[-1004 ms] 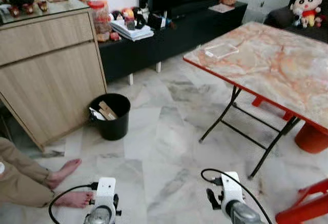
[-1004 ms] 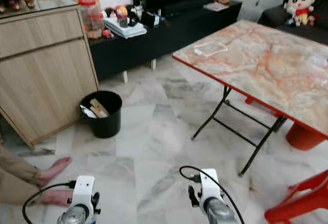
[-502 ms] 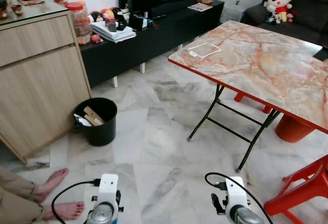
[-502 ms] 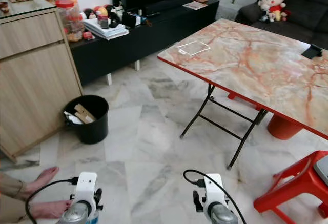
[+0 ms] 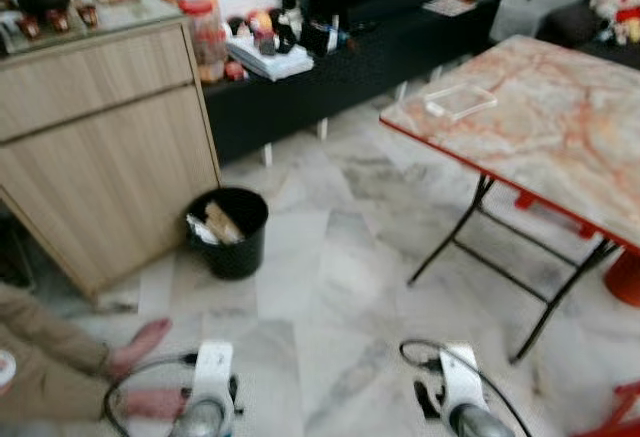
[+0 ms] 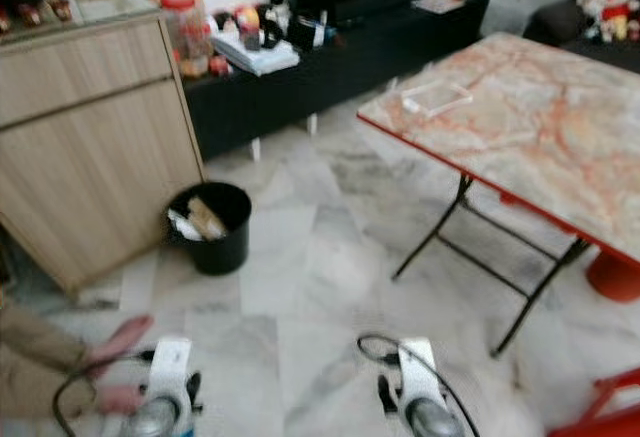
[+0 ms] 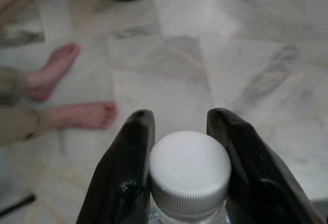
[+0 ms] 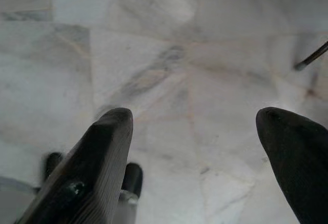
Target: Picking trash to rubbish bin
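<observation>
Gripping a white-capped clear plastic bottle (image 7: pixel 188 175) in our left gripper (image 7: pixel 187 170), we keep our right gripper (image 8: pixel 197 157) spread wide, facing the bare marble floor.

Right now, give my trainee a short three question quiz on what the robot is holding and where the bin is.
1. True or false: the left gripper is shut on a clear bottle with a white ribbed cap.
2. The round black plastic bin stands beside: A) the light wooden cabinet, B) the red-edged marble-pattern folding table, C) a sofa.
3. Fill in: the right gripper is ____.

Key: 1 true. 2 A. 3 open, with bare marble floor between its fingers.
</observation>
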Tool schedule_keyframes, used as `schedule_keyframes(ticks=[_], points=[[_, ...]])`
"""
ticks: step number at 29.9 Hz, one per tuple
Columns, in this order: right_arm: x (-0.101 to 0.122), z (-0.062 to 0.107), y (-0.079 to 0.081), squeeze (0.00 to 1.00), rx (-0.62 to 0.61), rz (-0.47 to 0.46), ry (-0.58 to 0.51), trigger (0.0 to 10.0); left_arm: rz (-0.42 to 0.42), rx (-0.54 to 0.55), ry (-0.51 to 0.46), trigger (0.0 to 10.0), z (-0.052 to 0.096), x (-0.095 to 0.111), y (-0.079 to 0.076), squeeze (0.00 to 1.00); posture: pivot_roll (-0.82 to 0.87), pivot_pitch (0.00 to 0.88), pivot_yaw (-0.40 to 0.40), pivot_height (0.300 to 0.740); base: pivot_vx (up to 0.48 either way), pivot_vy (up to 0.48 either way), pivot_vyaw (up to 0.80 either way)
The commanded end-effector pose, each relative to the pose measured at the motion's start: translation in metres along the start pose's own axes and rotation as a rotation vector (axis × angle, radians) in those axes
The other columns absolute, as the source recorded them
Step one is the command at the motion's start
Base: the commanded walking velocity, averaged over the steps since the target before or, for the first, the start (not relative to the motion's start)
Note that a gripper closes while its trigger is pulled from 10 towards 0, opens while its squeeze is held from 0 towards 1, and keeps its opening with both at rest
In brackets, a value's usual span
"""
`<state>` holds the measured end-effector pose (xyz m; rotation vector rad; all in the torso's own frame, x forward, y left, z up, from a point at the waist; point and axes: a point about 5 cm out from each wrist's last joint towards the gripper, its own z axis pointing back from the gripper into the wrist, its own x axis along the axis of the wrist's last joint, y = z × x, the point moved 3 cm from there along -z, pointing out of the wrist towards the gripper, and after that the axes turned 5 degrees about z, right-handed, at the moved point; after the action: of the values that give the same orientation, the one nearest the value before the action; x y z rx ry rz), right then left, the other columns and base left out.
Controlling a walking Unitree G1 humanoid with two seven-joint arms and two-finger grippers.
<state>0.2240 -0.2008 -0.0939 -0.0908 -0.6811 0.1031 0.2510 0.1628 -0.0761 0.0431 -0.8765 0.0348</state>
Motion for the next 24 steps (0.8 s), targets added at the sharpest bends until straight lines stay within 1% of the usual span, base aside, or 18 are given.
schedule_keyframes(ticks=[1, 6, 8, 11, 18, 20, 21, 24], points=[[0.0063, -0.0013, 0.0009, 0.0, -0.004, -0.009, -0.012, 10.0, -0.015, -0.006, 0.021, 10.0, 0.0012, -0.0057, -0.0004, 0.0, 0.04, 0.079, -0.092, 0.74, 0.368, 0.0, 0.0], [0.0065, -0.0013, 0.0009, 0.0, -0.002, 0.01, -0.011, 10.0, -0.015, -0.008, 0.022, 10.0, 0.0014, -0.0061, -0.0012, 0.0, 0.04, 0.077, -0.093, 0.74, 0.369, 0.0, 0.0], [0.0067, -0.0013, 0.0018, 0.0, 0.003, 0.036, -0.011, 10.0, -0.015, -0.008, 0.021, 10.0, 0.0014, -0.006, -0.0015, 0.0, 0.04, 0.077, -0.096, 0.74, 0.368, 0.0, 0.54], [0.0065, -0.0014, 0.0036, 0.0, 0.006, 0.025, -0.012, 10.0, -0.011, -0.005, 0.02, 10.0, 0.0015, -0.0061, -0.0011, 0.0, 0.04, 0.077, -0.096, 0.74, 0.369, 0.0, 0.73], [0.0062, -0.0013, 0.0025, 0.0, -0.004, 0.009, -0.012, 10.0, -0.011, -0.003, 0.022, 10.0, 0.0018, -0.0072, -0.0002, 0.0, 0.04, 0.072, -0.091, 0.74, 0.372, 0.0, 0.0], [0.0054, -0.0012, 0.0013, 0.0, -0.006, -0.008, -0.008, 10.0, -0.013, -0.003, 0.022, 10.0, 0.0019, -0.0073, 0.0, 0.0, 0.04, 0.07, -0.092, 0.74, 0.369, 0.0, 0.0], [0.0048, -0.0012, 0.0018, 0.0, 0.0, -0.021, -0.005, 10.0, -0.013, -0.003, 0.022, 10.0, 0.0019, -0.0075, 0.0001, 0.0, 0.04, 0.068, -0.091, 0.74, 0.371, 0.0, -0.8], [0.0041, -0.0011, 0.0014, 0.0, -0.002, -0.009, -0.001, 10.0, -0.013, -0.003, 0.022, 10.0, 0.002, -0.0075, 0.0001, 0.0, 0.04, 0.066, -0.09, 0.74, 0.371, 0.0, -0.8]])
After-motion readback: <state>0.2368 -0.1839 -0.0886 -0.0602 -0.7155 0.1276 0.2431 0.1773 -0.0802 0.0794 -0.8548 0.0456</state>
